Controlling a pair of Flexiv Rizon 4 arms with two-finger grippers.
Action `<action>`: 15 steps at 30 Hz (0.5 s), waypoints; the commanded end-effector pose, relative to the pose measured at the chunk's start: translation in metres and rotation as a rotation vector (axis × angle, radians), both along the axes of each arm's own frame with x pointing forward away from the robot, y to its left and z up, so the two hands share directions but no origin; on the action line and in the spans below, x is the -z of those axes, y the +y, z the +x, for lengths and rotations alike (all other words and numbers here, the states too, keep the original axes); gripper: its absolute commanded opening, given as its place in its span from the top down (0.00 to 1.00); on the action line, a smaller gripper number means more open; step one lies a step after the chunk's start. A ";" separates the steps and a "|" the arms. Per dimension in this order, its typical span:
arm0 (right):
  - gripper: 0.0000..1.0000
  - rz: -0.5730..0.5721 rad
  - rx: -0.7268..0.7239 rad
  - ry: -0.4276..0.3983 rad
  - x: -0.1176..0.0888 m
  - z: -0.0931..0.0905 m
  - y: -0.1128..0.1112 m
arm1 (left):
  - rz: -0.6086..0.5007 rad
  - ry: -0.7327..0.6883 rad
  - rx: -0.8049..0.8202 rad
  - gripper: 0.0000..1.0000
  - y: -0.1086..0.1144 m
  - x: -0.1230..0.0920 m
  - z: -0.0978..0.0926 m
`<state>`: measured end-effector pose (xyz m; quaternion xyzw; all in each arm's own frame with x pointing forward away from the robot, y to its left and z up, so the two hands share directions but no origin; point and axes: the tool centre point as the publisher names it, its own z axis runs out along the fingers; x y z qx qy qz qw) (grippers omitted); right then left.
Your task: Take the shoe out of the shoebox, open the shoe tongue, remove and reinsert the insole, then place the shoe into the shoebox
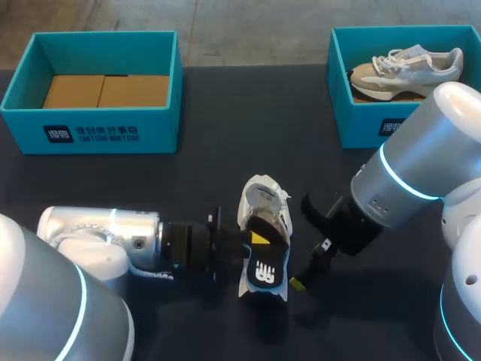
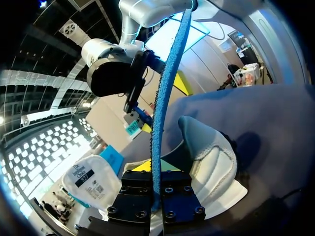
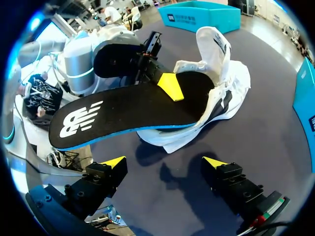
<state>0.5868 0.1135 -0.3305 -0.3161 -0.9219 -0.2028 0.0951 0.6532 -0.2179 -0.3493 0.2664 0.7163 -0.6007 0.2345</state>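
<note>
White shoe lies mid-table, tongue up, its black insole half out, heel end raised.

The flat foam insole is black on top with a white logo and bright blue underneath, and the low fabric sneaker beneath it is white. Both open cardboard shoeboxes are teal with black print. The left shoebox at ten o'clock shows tan cardboard inside, and the right shoebox at two o'clock holds a beige-and-white trainer. The table cloth is dark navy, the right arm is silver with a cyan ring, and the right gripper has yellow fingertips.
</note>
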 end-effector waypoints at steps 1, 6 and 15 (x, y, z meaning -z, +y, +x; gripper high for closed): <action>0.00 -0.001 0.002 -0.002 0.001 -0.001 0.001 | 0.000 0.006 0.007 0.91 0.002 0.002 -0.002; 0.00 -0.001 0.002 -0.002 0.001 -0.001 0.001 | -0.004 0.009 0.010 0.75 0.006 0.000 -0.005; 0.00 -0.001 0.002 -0.002 0.001 -0.001 0.001 | -0.013 0.002 0.023 0.71 0.005 -0.007 -0.013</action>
